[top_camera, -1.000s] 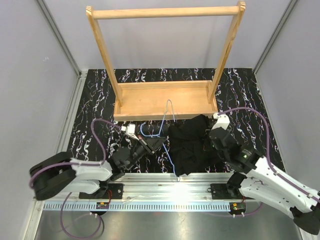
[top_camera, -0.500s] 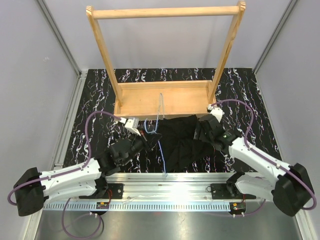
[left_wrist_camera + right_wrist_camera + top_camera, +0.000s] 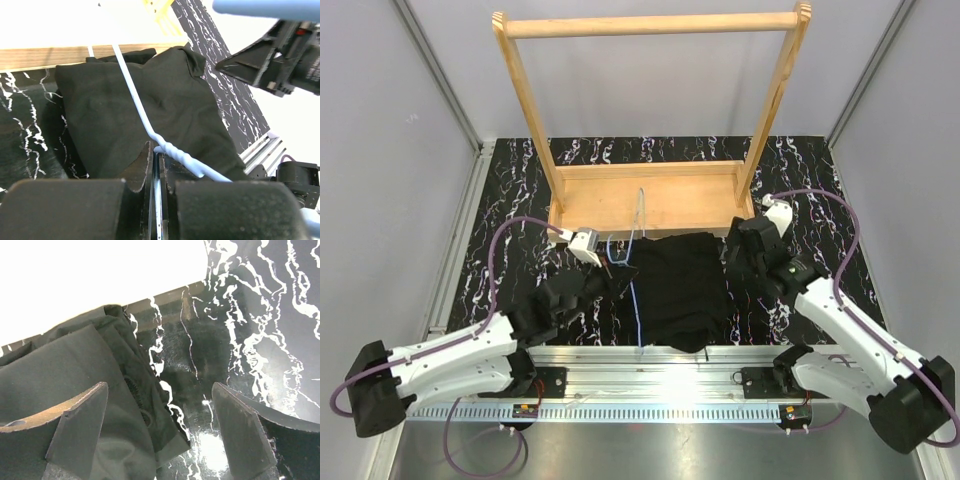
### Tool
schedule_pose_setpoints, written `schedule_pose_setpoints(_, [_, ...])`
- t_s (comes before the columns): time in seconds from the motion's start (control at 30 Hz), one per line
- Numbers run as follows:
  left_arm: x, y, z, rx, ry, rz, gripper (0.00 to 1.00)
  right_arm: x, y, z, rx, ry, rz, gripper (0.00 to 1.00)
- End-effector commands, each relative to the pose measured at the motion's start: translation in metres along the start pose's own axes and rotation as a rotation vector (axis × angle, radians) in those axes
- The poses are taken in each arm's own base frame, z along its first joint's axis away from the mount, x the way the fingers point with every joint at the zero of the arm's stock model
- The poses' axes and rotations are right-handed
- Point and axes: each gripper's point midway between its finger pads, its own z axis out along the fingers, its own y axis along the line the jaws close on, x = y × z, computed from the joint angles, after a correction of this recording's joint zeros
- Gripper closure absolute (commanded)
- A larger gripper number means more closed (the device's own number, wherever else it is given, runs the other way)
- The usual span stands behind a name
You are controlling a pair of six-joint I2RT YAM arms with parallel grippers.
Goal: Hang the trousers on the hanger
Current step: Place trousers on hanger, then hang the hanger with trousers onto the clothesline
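Observation:
The black trousers (image 3: 680,290) hang spread and wrinkled over the hanger's bar above the marbled table, in front of the wooden rack's base. The light-blue wire hanger (image 3: 637,300) shows as a thin line along their left edge. My left gripper (image 3: 611,272) is shut on the hanger's twisted neck. In the left wrist view the hanger (image 3: 134,92) crosses in front of the trousers (image 3: 175,110), and the left gripper (image 3: 159,156) pinches the wire. My right gripper (image 3: 740,258) hovers at the trousers' right edge. It stands open (image 3: 160,392) with nothing between its fingers, above the fabric's edge (image 3: 65,370).
The wooden rack (image 3: 650,205) stands behind the trousers, with its top rail (image 3: 650,24) high above. Grey walls close in both sides. A metal rail (image 3: 660,385) with the arm bases runs along the near edge. Purple cables loop beside each arm.
My right gripper has opened, let go of the trousers and drawn back to the right. The trousers now hang flatter and squarer. My left gripper has kept its hold and shifted the hanger slightly.

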Motion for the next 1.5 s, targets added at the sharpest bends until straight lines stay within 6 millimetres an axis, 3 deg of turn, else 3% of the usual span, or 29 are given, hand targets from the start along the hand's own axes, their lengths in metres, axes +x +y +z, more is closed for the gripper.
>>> schedule_pose_setpoints(0.0, [-0.031,-0.013,-0.009,0.016,-0.046,0.011,1.00,-0.010,-0.010,-0.008,0.025,-0.049,0.029,0.08])
schedule_pose_setpoints(0.2, [-0.051,-0.008,-0.017,-0.032,0.012,0.075,1.00,-0.003,-0.011,-0.012,-0.003,-0.045,0.062,0.08])
schedule_pose_setpoints(0.27, [-0.070,-0.016,-0.020,-0.020,0.006,0.097,1.00,0.001,-0.008,-0.012,-0.032,-0.043,0.069,0.08])
schedule_pose_setpoints(0.3, [-0.066,-0.014,-0.021,-0.031,0.059,0.116,1.00,0.003,-0.008,-0.012,-0.039,-0.045,0.074,0.08])
schedule_pose_setpoints(0.33, [-0.087,-0.019,-0.023,-0.029,0.033,0.134,1.00,0.006,-0.008,-0.010,-0.042,-0.041,0.074,0.08])
schedule_pose_setpoints(0.4, [-0.091,-0.019,-0.025,-0.037,0.072,0.157,1.00,0.008,-0.009,-0.009,-0.046,-0.041,0.072,0.07])
schedule_pose_setpoints(0.43, [-0.110,-0.023,-0.028,-0.033,0.045,0.170,1.00,0.010,-0.009,-0.008,-0.045,-0.036,0.067,0.07])
schedule_pose_setpoints(0.67, [-0.150,-0.028,-0.031,-0.026,0.070,0.188,1.00,0.012,-0.012,-0.008,-0.039,-0.035,0.055,0.08])
schedule_pose_setpoints(0.73, [-0.175,-0.032,-0.035,-0.025,0.031,0.189,1.00,0.010,-0.011,-0.010,-0.048,-0.041,0.059,0.07])
schedule_pose_setpoints(0.8, [-0.182,-0.033,-0.031,-0.012,0.059,0.185,1.00,0.009,-0.010,-0.012,-0.060,-0.048,0.061,0.07])
schedule_pose_setpoints(0.83, [-0.203,-0.036,-0.033,-0.013,0.024,0.192,1.00,0.008,-0.009,-0.013,-0.067,-0.052,0.063,0.07])
schedule_pose_setpoints(0.87, [-0.210,-0.036,-0.032,-0.014,0.021,0.194,1.00,0.007,-0.009,-0.014,-0.073,-0.055,0.065,0.07])
schedule_pose_setpoints(0.9, [-0.212,-0.027,-0.024,-0.030,0.055,0.179,1.00,0.007,-0.007,-0.014,-0.081,-0.056,0.062,0.07])
schedule_pose_setpoints(0.93, [-0.230,-0.037,-0.027,-0.011,0.023,0.195,1.00,0.006,-0.004,-0.014,-0.094,-0.059,0.063,0.07])
schedule_pose_setpoints(1.0, [-0.241,-0.035,-0.020,-0.024,0.029,0.199,1.00,0.005,-0.002,-0.013,-0.102,-0.060,0.062,0.07])
schedule_pose_setpoints(1.03, [-0.259,-0.043,-0.025,-0.017,-0.012,0.222,1.00,0.006,0.001,-0.011,-0.111,-0.057,0.063,0.07])
schedule_pose_setpoints(1.1, [-0.274,-0.037,-0.018,-0.050,-0.023,0.226,1.00,0.009,0.005,-0.008,-0.129,-0.049,0.057,0.07])
schedule_pose_setpoints(1.13, [-0.294,-0.048,-0.025,-0.038,-0.069,0.243,1.00,0.010,0.012,-0.004,-0.150,-0.041,0.057,0.07])
schedule_pose_setpoints(1.2, [-0.307,-0.042,-0.018,-0.067,-0.080,0.244,1.00,0.011,0.018,0.000,-0.165,-0.033,0.053,0.08])
schedule_pose_setpoints(1.23, [-0.324,-0.052,-0.024,-0.058,-0.124,0.260,1.00,0.015,0.022,0.006,-0.172,-0.017,0.046,0.07])
schedule_pose_setpoints(1.43, [-0.379,-0.058,-0.029,-0.060,-0.255,0.251,1.00,0.023,0.040,0.024,-0.203,0.036,0.011,0.08])
schedule_pose_setpoints(1.47, [-0.381,-0.054,-0.020,-0.050,-0.241,0.243,1.00,0.022,0.042,0.025,-0.209,0.035,0.006,0.09])
